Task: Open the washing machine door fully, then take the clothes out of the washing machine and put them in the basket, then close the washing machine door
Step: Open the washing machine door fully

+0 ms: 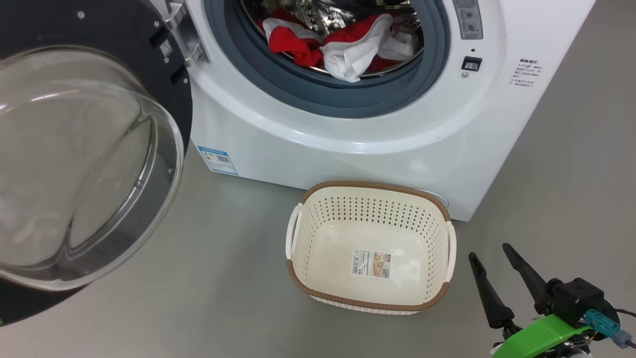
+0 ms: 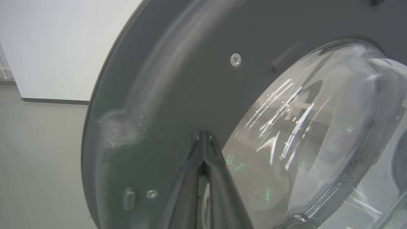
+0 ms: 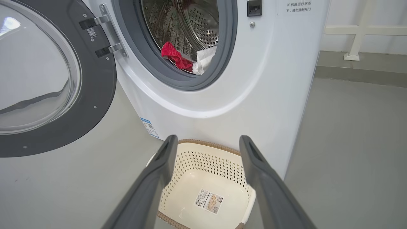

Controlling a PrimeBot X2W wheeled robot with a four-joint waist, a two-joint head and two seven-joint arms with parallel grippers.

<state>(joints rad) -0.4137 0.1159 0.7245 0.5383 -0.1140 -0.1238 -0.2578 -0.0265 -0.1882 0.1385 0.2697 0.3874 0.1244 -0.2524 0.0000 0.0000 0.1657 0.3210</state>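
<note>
The white washing machine (image 1: 348, 134) stands open, and red and white clothes (image 1: 343, 42) lie heaped at the front of its steel drum. Its round door (image 1: 74, 164) hangs swung out to the left, glass bowl facing me. In the left wrist view my left gripper (image 2: 204, 135) is shut, its tips right against the door's dark inner rim (image 2: 178, 95). The cream basket (image 1: 370, 199) sits empty on the floor before the machine. My right gripper (image 1: 489, 251) is open, low at the right beside the basket; in its own view the fingers (image 3: 165, 156) frame the basket (image 3: 206, 165).
Grey floor (image 1: 223, 248) lies between the door and the basket and to the right of the machine. A white wall with a dark skirting (image 2: 54, 101) stands behind the door. A white railing foot (image 3: 351, 56) is at the far right.
</note>
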